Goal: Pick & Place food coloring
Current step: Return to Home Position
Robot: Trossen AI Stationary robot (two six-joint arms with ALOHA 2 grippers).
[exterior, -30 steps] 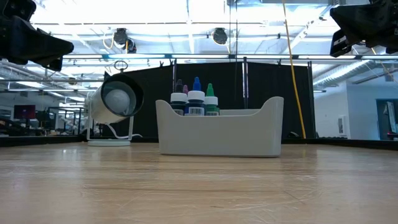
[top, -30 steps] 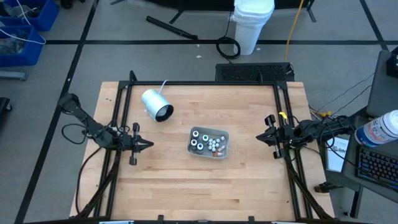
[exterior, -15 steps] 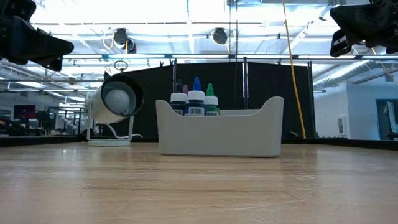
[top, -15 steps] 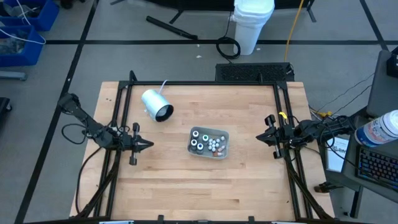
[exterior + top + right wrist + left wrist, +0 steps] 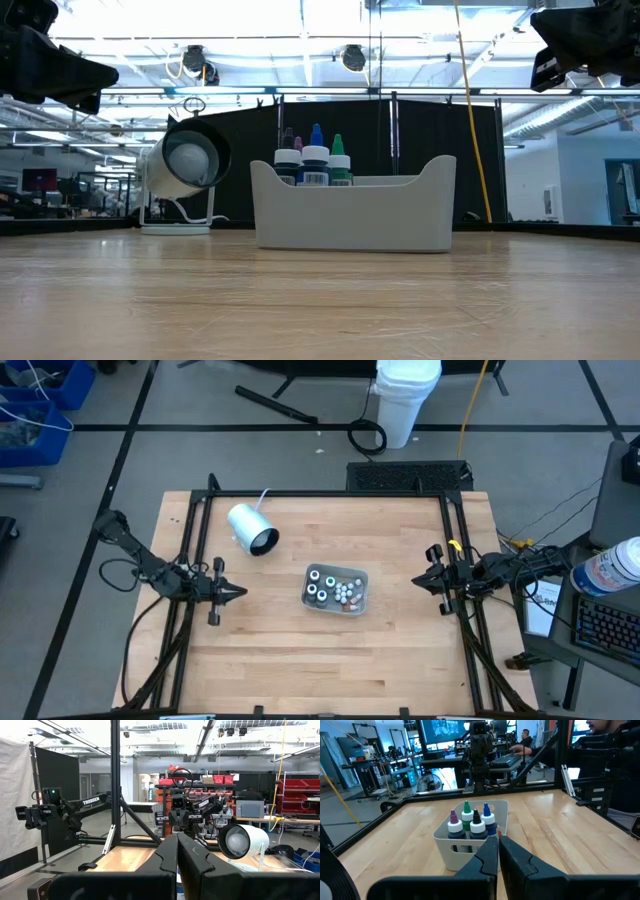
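The little food coloring bottles are sitting inside the gray tray — none are lying on the wood around it. The left gripper is hanging well off to the tray's left, and the right gripper well off to its right. Both are pinching shut on nothing. To go home well, I think each arm should be pulling back slowly — not bumping the tray or the white lamp near it.

I see robotics lab: extra dark jointed robot arm beyond wooden table, red plastic shelf bins, bright wall screen.
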